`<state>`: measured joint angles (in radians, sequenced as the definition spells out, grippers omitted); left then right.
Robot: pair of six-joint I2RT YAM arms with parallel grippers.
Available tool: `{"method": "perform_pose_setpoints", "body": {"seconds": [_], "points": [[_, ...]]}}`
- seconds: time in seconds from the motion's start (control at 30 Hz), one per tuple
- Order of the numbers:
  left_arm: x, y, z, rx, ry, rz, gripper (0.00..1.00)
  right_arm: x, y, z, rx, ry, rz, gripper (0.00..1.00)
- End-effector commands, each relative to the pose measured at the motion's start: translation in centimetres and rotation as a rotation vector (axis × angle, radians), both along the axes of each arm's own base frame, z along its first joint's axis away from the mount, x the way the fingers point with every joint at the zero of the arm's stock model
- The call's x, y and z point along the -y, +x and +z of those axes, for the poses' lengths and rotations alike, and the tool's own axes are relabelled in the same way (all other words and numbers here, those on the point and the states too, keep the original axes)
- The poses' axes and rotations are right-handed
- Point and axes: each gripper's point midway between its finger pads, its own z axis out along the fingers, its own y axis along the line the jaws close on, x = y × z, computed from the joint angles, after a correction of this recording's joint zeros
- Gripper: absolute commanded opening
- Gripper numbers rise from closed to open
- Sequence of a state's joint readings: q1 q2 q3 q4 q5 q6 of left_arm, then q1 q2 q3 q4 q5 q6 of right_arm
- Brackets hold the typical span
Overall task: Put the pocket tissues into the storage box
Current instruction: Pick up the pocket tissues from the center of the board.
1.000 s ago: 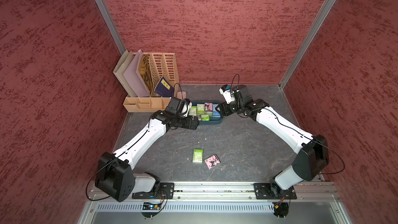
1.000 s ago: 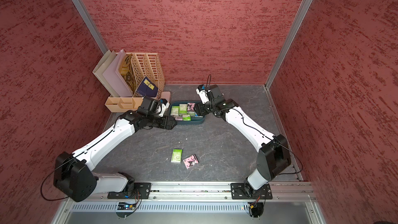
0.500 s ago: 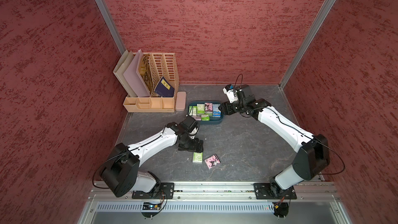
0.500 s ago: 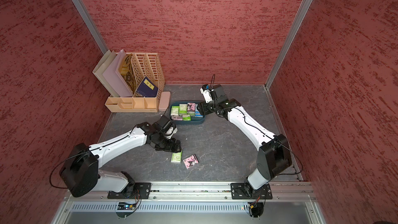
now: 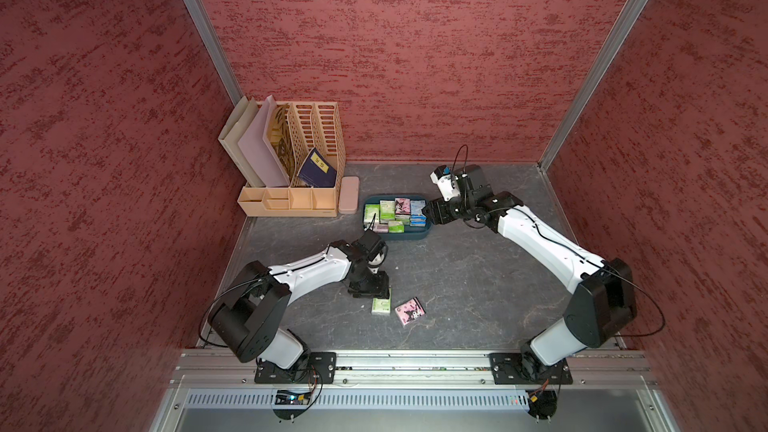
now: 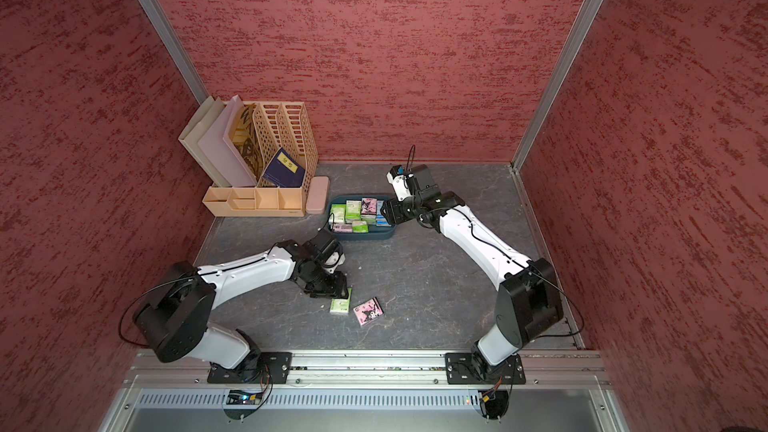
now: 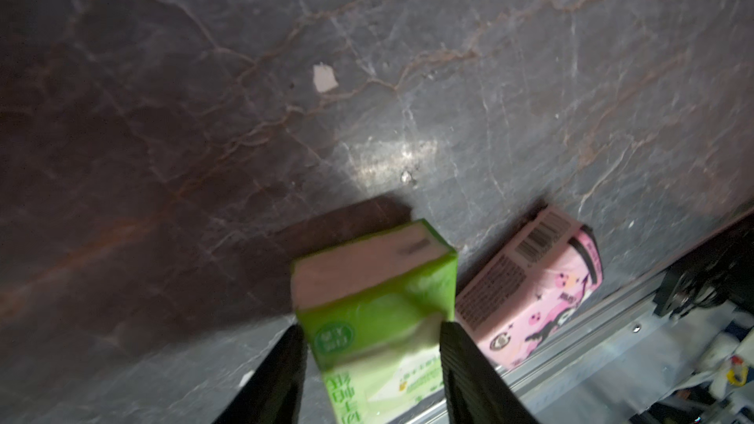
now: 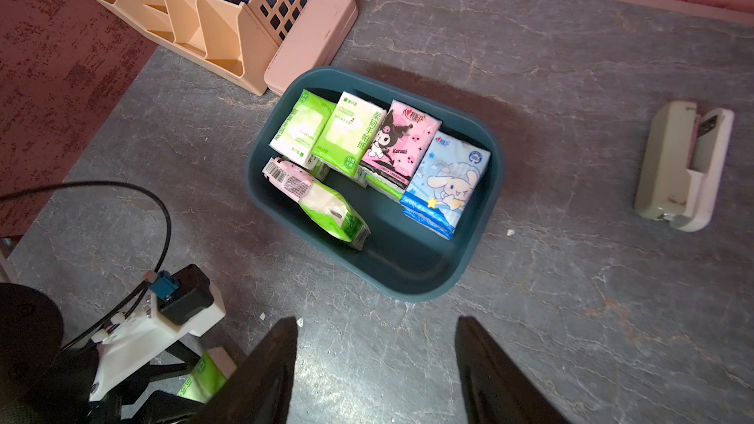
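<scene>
The right gripper (image 8: pixel 375 320) is hanging open and empty just beside one short end of the storage box (image 8: pixel 400 254). The biggest hazard, as I judge it, is the two arms colliding there if the left one is bringing its load over while the right is sitting in the way. The box is holding most of the pocket tissues (image 8: pixel 402 136), ranged along one long side with a couple lying askew. A packet dropped onto that heap could end up sliding off or tipping over the shallow rim. On the open table nearer the robot, the left gripper (image 7: pixel 373 326) is clamping the green packet (image 7: pixel 375 279) by its two long sides, close to one end only. Held so off-centre, the soft wrapper is risking a sag, a twist or a slip on the lift. The pink packet (image 7: pixel 542 291) is lying just beside it, and a low swing could be knocking it away.
</scene>
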<state>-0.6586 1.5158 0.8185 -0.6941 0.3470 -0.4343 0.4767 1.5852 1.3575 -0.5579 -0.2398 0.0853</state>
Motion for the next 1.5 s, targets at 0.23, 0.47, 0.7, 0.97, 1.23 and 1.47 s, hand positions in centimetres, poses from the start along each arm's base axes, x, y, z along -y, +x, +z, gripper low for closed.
{"method": "perform_pose_setpoints", "body": {"seconds": [0.23,0.47,0.7,0.97,1.23,1.47], "points": [[0.7,0.2,-0.6,-0.003,-0.022,-0.026,0.0,0.5,-0.6,0.4,-0.001,0.009,0.008,0.65],[0.4,4.0,3.0,0.219,-0.009,-0.036,0.0,-0.7,-1.5,0.5,-0.022,0.091,0.056,0.67],[-0.2,11.8,13.3,0.699,-0.217,0.097,0.0,-2.8,-2.7,3.0,-0.035,0.345,0.133,0.74],[-0.3,15.7,18.8,0.879,-0.391,0.171,0.0,-7.4,-4.8,4.6,-0.071,0.531,0.312,0.68],[-0.6,15.3,19.6,0.901,-0.413,0.153,0.0,-9.7,-3.6,3.6,-0.078,0.527,0.311,0.66],[-0.7,15.0,19.6,0.899,-0.423,0.155,0.0,-12.1,-2.7,3.3,-0.089,0.528,0.344,0.55]]}}
